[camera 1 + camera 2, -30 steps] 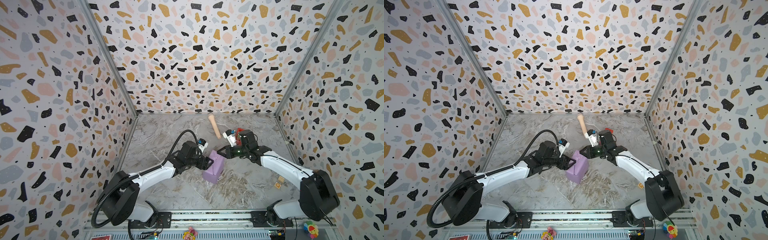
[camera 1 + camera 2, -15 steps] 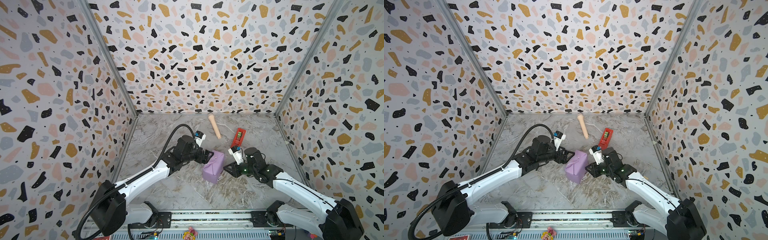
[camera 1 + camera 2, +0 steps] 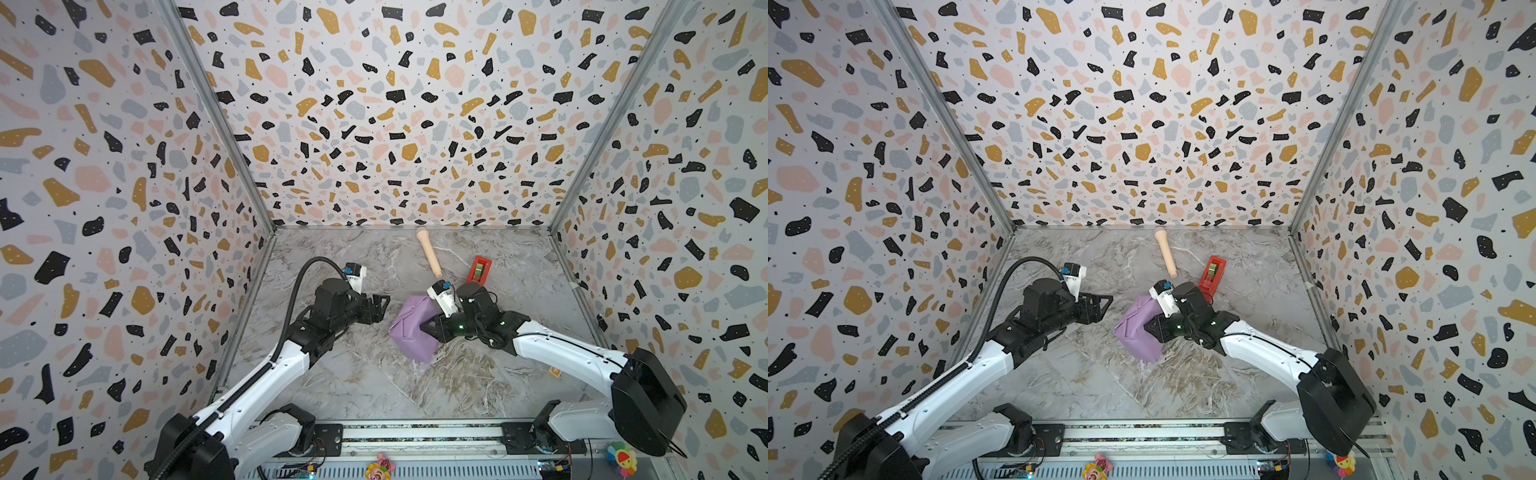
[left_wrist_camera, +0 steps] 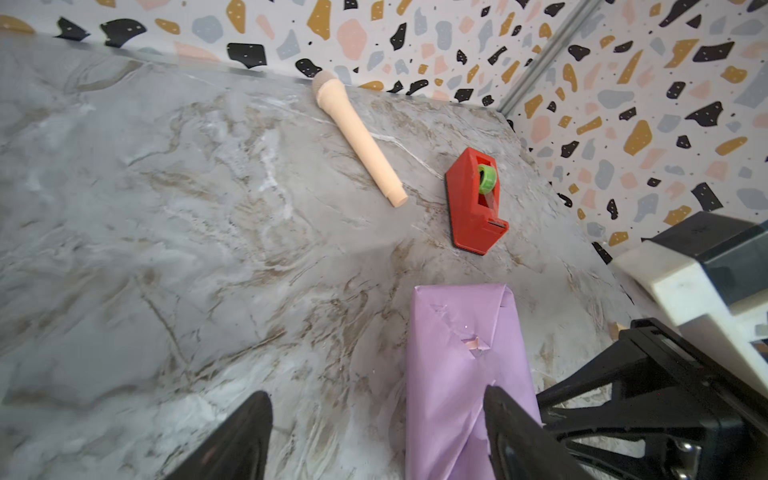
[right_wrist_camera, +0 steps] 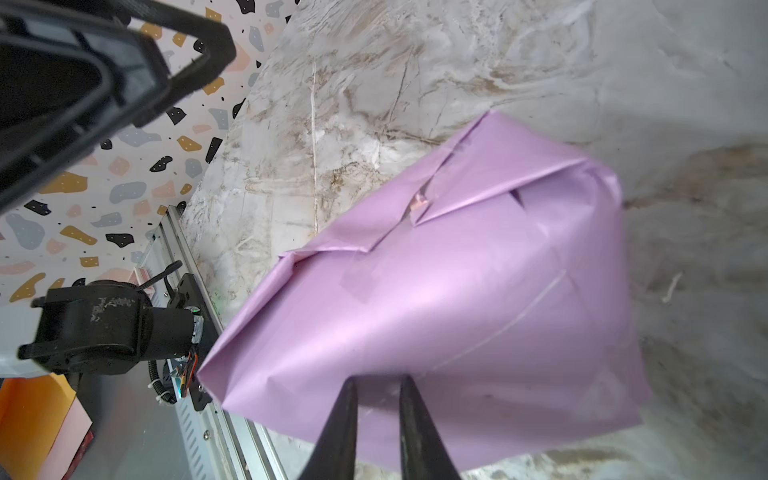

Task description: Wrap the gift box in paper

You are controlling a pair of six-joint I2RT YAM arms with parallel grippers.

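The speckled walls [image 3: 395,104] closed in three sides of the marbled table [image 3: 374,386], and we saw both arms reaching inward across it from the near rail. The left arm [image 3: 270,374] ended short of the parcel. The left jaws stood wide open and held nothing, and in both top views a strip of bare table lay between them and the paper. The right arm [image 3: 561,353] came in from the opposite side. The right jaws were all but closed, with only a narrow slit between the fingertips [image 5: 347,411], which rested against a broad face of the paper. We saw no fold caught in that slit.

The paper [image 3: 409,332], lilac side out, was folded into a blocky parcel. It stood tilted near the middle of the table, between the two arms and touching the right arm's fingertips. The gift box itself did not show, because paper covered every face we could see.

Beyond the parcel lay the beige toy microphone [image 3: 429,253], its head close to the back wall and its handle pointing toward the parcel. Just beside the handle end, toward the right wall, sat the red tape dispenser [image 3: 480,269], apart from both the microphone and the parcel. A green tape roll [image 4: 487,178] sat inside it. Smallest of all, a little tear [image 4: 476,344] in the parcel's narrow folded face showed pale pink underneath.
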